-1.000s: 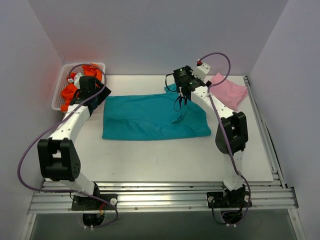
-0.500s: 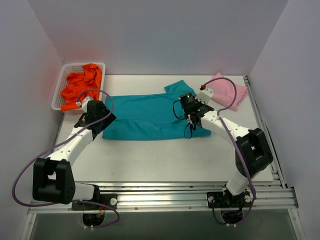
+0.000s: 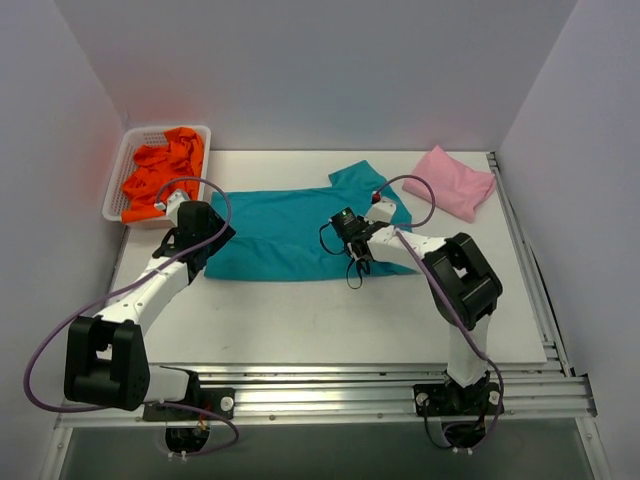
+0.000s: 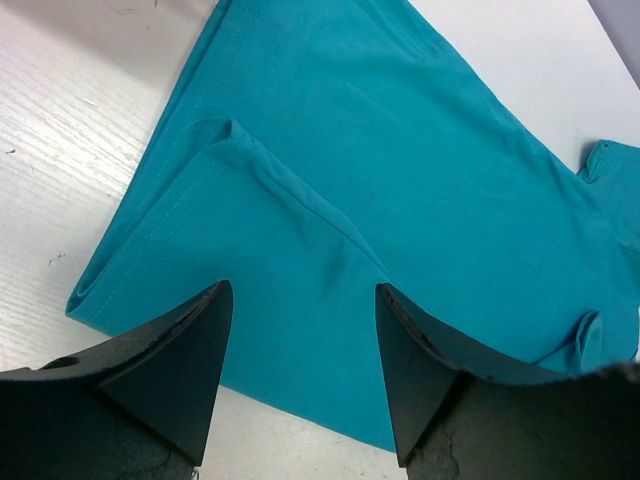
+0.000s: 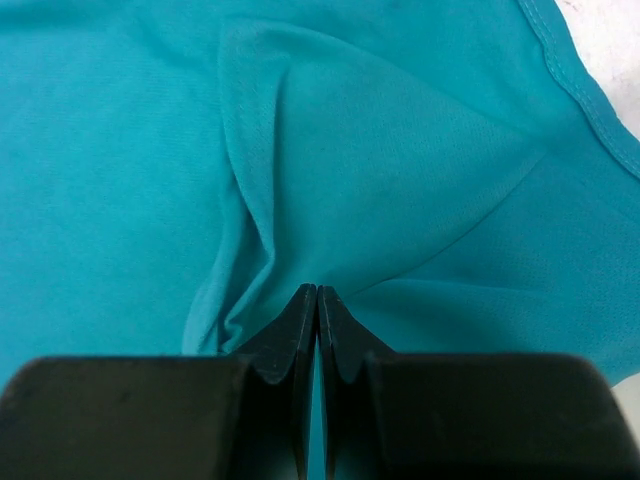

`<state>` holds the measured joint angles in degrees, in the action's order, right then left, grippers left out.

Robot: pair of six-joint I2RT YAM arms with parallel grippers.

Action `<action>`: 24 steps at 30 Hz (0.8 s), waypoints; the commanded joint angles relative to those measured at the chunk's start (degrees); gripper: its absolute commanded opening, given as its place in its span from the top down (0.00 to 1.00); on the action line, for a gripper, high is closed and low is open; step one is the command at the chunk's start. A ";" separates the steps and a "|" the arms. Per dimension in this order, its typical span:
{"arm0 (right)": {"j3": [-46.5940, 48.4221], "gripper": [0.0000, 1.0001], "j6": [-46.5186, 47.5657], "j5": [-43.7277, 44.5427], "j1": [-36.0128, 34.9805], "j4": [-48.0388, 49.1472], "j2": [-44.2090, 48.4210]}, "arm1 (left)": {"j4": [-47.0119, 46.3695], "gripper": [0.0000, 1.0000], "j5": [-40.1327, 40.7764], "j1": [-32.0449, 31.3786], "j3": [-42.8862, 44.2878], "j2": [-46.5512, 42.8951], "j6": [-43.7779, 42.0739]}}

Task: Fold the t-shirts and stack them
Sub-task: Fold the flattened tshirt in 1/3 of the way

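As the fold stands: the teal t-shirt [image 3: 290,235] lies spread across the middle of the table [image 3: 300,320], with one sleeve poking toward the upper centre of the overhead view.
Right gripper [image 5: 317,300]: fingers pressed together, tips beside a raised pucker of teal cloth near the shirt's lower right; nothing held.
Left gripper [image 4: 300,300]: fingers spread wide, poised well above the shirt's left edge, where a short ridge wrinkles the cloth; nothing held.
Pink t-shirt [image 3: 455,182]: folded at the upper right of the table, well apart from the teal one.
Orange t-shirts [image 3: 165,165]: heaped in the white basket [image 3: 118,208], upper left.
Step in hand: probably gathering the teal shirt for its fold; stacking is not yet begun.
Risk, right side: the pinch looks thin, perhaps one layer only, so a lift may peel the top layer or slip free.
Risk, left side: if only one side is gripped, a pull could drag and skew the shirt, bunching the ridge into a crooked fold.
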<state>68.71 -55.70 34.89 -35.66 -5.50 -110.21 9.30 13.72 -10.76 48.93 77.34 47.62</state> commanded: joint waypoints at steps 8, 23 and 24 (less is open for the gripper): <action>7.30 1.00 -2.22 1.58 0.24 -1.97 -5.62 | -4.12 0.33 1.13 0.13 0.47 -0.08 -0.59; 20.68 1.00 7.44 1.49 0.50 3.38 -12.05 | -3.59 0.34 3.51 0.48 -1.72 -3.24 -0.78; 20.50 0.97 8.15 2.19 0.50 3.47 -9.69 | -3.59 0.35 3.69 -0.04 -1.99 -4.29 -0.51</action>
<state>87.26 -52.18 34.11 -35.55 -3.22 -124.79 7.81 16.12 -10.17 47.66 76.58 47.20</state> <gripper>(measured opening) 0.015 0.658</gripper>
